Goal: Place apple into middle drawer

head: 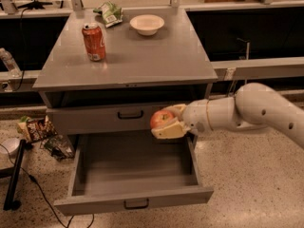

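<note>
The apple (161,118), red with a yellowish patch, sits clamped in the claw (160,123), one pale finger (176,109) behind it and the other along its near side. From where I stand it hangs above the rear right part of the middle drawer (135,201), which is pulled well out from the cabinet with its grey floor bare. The apple does not rest on that floor; it is held up at about the height of the top drawer (95,119), just right of that drawer's black handle (130,114). The top drawer is pushed in.

The white arm (247,110) reaches in from the right, roughly level, with the claw at its left end pointing toward the cabinet's front.

Up on the tabletop (142,61) a red soda can (94,42) stands upright near the left side. Farther back a white bowl (147,24) sits near the middle, and a crumpled green bag (110,13) lies just to the left of it. All three are well apart from the apple and the claw.

On the speckled floor to the left of the cabinet lie some snack packets (35,127), and a black cable (38,186) trails across near them. A clear plastic bottle (8,63) shows at the far left edge.
</note>
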You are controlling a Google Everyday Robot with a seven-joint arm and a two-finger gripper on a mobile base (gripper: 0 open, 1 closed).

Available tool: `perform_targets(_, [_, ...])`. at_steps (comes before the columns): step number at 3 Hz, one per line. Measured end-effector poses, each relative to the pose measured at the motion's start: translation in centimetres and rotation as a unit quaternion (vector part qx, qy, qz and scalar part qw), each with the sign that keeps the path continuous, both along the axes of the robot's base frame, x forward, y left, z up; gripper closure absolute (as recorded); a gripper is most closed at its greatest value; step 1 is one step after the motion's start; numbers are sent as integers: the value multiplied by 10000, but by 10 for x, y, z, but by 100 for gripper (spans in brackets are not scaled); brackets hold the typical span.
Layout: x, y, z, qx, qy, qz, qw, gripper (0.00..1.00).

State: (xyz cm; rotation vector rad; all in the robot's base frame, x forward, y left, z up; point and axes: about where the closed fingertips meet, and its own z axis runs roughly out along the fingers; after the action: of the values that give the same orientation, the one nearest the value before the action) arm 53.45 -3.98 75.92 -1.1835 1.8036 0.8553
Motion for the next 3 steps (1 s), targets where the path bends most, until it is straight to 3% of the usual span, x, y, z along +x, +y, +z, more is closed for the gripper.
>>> perform_targets(1, [5,5,-50,-206,77,-433,9988,100])
perform_targets(2, [18,1,-50,-223,-69,-702,9973,100])
perform_targets(3, [15,4,-66,-133,78,-678,9976,100])
